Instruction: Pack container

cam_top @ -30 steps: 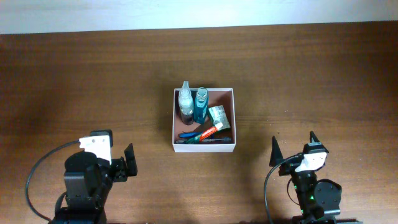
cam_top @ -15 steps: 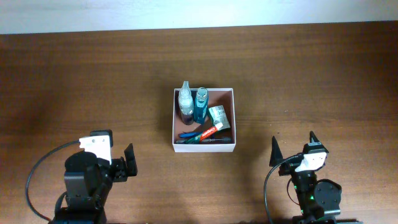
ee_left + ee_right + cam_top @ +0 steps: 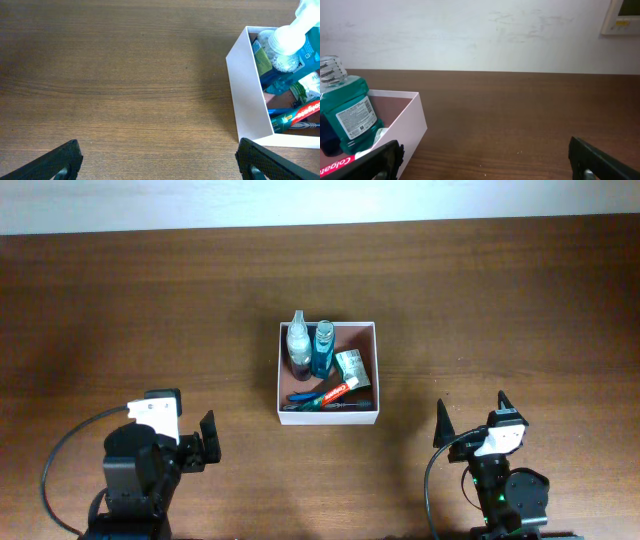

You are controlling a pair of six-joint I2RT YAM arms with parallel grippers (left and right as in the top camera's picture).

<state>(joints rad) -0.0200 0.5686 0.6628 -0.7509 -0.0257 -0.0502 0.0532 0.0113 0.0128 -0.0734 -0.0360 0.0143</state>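
The container is a square white-walled box with a reddish-brown inside at the table's middle. In it stand a clear spray bottle and a teal mouthwash bottle; a green-white packet, a red-white toothpaste tube and a blue toothbrush lie inside. My left gripper is open and empty at the near left. My right gripper is open and empty at the near right. The container also shows in the left wrist view and the right wrist view.
A white wall runs along the table's far edge. A white wall device hangs at the upper right in the right wrist view. Bare wood lies between my left gripper and the container.
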